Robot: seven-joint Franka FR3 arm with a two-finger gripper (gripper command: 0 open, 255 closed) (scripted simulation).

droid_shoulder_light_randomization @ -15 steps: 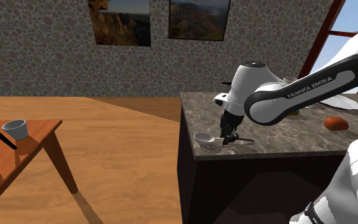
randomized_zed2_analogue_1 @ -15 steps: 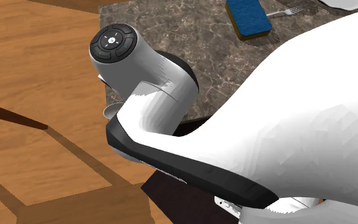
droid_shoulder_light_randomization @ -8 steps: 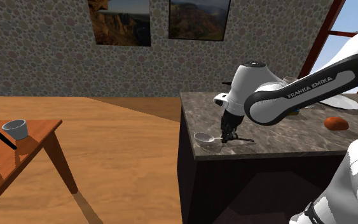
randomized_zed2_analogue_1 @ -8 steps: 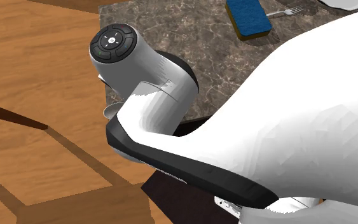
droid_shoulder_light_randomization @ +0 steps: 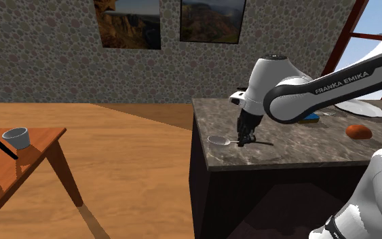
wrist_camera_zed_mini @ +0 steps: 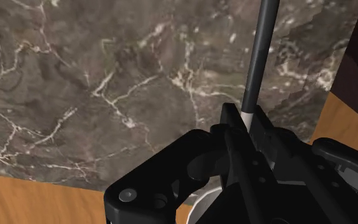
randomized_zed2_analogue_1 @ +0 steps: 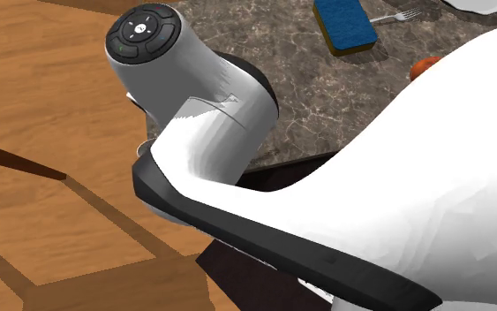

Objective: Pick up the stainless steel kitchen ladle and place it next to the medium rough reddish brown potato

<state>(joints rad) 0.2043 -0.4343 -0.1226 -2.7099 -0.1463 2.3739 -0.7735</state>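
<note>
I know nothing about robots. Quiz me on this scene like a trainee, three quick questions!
1. True or false: the gripper clasps the ladle by its handle.
2. Where does the potato lie? A: on the dark stone counter. B: in a sink. C: on a shelf.
3. Fill in: the sponge has a ____ top.
Key: 1 true; 2 A; 3 blue.

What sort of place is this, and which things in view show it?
Probably a home kitchen: a dark marbled counter bearing a ladle, a sponge and a fork, with framed pictures hung behind.
</note>
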